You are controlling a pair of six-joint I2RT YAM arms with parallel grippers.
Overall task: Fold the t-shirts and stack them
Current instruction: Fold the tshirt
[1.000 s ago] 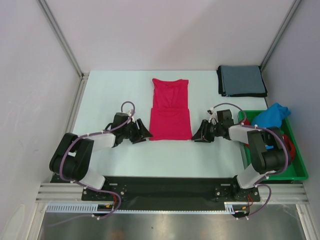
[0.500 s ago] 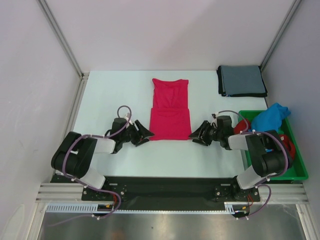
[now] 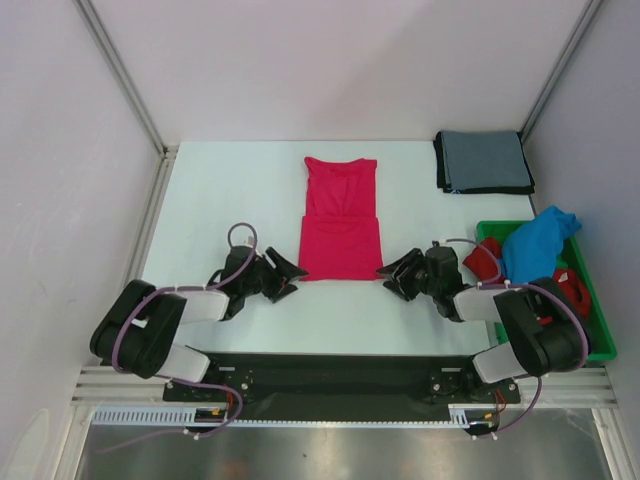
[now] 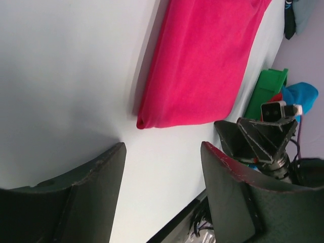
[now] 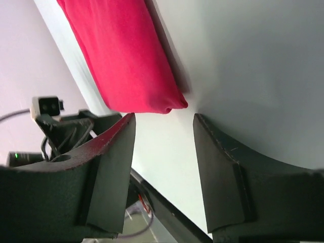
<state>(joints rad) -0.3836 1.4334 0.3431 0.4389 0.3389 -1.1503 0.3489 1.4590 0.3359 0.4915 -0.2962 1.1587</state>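
Observation:
A bright pink-red t-shirt point(image 3: 340, 217) lies flat at the table's middle, its lower half folded up over itself. My left gripper point(image 3: 291, 273) is open and empty, low on the table just left of the shirt's near left corner point(image 4: 143, 121). My right gripper point(image 3: 391, 275) is open and empty, just right of the near right corner point(image 5: 174, 105). A grey-blue t-shirt point(image 3: 483, 161) lies folded at the far right. A bright blue t-shirt point(image 3: 538, 238) and a darker red one point(image 3: 570, 291) lie crumpled in the green tray point(image 3: 598, 345).
The green tray stands at the right edge beside my right arm. Metal frame posts point(image 3: 120, 75) rise at the far corners. A black rail point(image 3: 330, 372) runs along the near edge.
Both grippers have stayed low beside the folded shirt's near corners. The shirts have not moved.

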